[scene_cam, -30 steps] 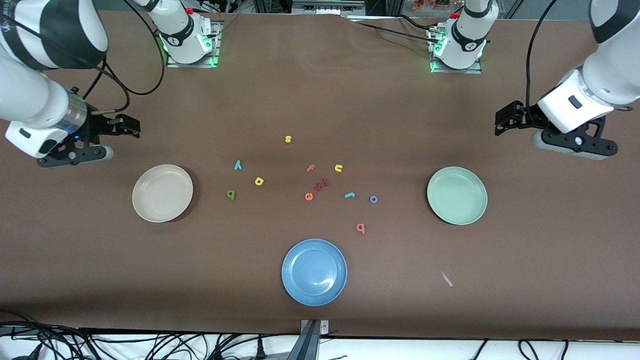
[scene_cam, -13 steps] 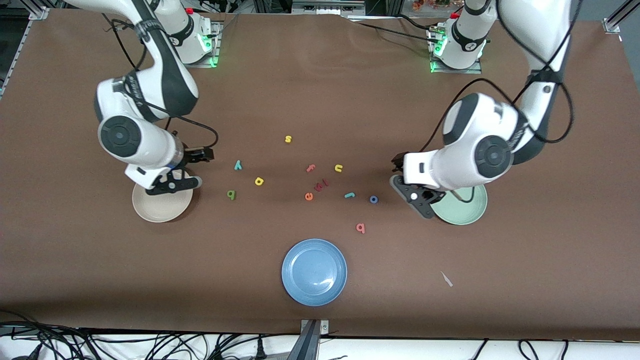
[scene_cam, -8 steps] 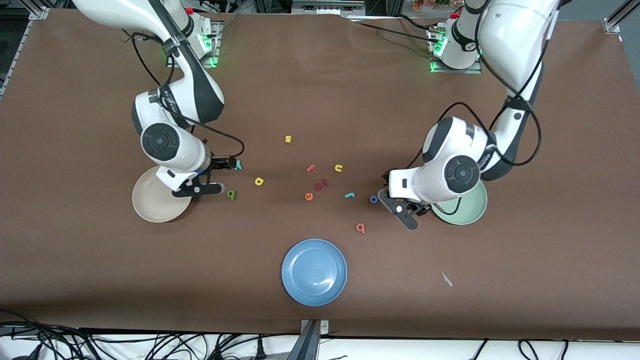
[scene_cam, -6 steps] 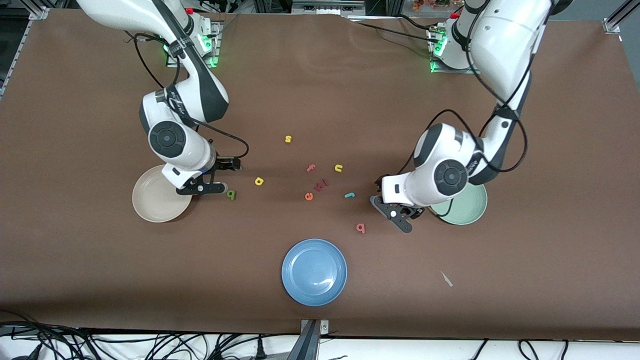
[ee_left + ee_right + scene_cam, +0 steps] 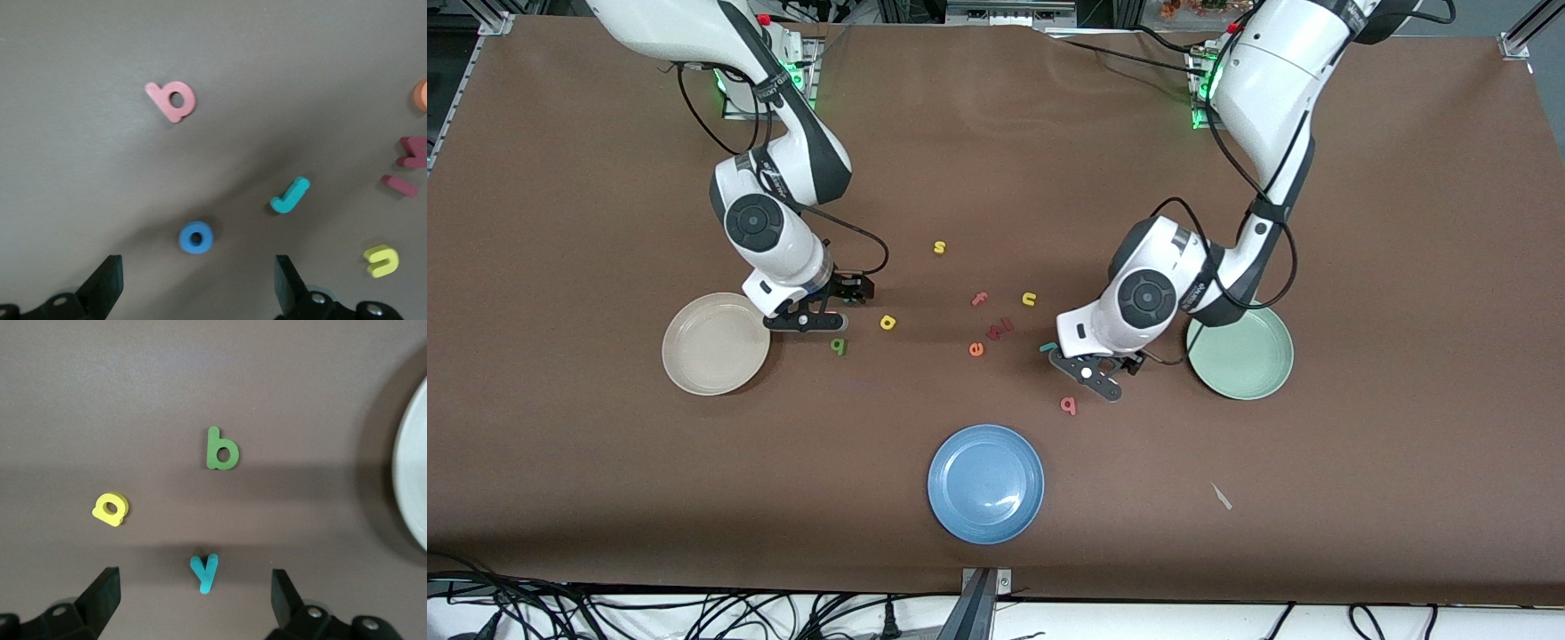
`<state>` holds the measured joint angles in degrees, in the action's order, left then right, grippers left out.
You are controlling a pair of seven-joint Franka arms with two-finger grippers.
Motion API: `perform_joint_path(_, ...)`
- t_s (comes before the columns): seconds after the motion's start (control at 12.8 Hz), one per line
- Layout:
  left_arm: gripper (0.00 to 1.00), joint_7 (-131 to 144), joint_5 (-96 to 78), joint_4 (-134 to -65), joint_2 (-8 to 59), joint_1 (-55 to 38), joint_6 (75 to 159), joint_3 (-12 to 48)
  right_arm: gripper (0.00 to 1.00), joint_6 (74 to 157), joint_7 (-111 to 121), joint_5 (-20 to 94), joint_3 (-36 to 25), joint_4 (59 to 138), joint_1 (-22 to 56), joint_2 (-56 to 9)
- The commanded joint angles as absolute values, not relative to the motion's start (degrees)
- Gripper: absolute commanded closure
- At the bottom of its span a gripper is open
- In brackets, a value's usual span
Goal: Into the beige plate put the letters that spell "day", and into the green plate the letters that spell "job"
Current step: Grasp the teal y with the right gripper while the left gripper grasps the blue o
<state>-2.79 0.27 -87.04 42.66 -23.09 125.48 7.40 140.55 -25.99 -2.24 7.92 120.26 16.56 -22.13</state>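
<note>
Open, empty: left gripper (image 5: 195, 293) over blue "o" (image 5: 196, 238) beside "j" (image 5: 290, 195), right gripper (image 5: 193, 607) over "y" (image 5: 204, 571) near "b" (image 5: 221, 449), "a" (image 5: 110, 509); mid-desk strays "e" (image 5: 975, 349), "u" (image 5: 1029, 299) close by.

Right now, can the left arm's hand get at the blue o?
Probably yes. The left hand hangs open right over the blue o, which lies flat and apart from the teal j and pink b, nothing covering it.
</note>
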Motion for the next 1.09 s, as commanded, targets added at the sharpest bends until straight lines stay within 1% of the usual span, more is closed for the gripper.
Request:
perform_joint_path(0.0,0.06,-0.97,2.20,-86.22,44.12,-23.47,126.56,6.77,0.00,148.95,-26.81,-2.54,8.00,127.34,16.61,-19.86)
perform_joint_path(0.16,0.18,-0.88,2.20,-86.31,44.56,-23.47,127.44,6.77,0.00,151.69,-26.98,-2.55,8.00,127.97,17.31,-21.09)
perform_joint_path(0.31,0.30,-0.79,2.20,-86.31,44.82,-23.38,127.44,6.77,0.00,152.22,-27.16,-2.46,7.91,127.71,17.40,-22.49)
perform_joint_path(0.62,0.34,-0.53,2.20,-86.31,45.61,-23.55,127.79,6.68,0.01,152.93,-27.07,-2.55,7.74,127.27,17.40,-24.25)
perform_joint_path(0.86,0.39,2.72,2.46,-87.19,45.97,-24.25,129.73,6.51,0.01,152.84,-26.98,-2.55,7.73,127.27,17.40,-24.35)
perform_joint_path(1.01,0.40,3.07,6.14,-87.28,45.97,-24.17,129.73,6.59,0.04,152.67,-26.55,-2.64,7.73,127.27,17.49,-24.78)
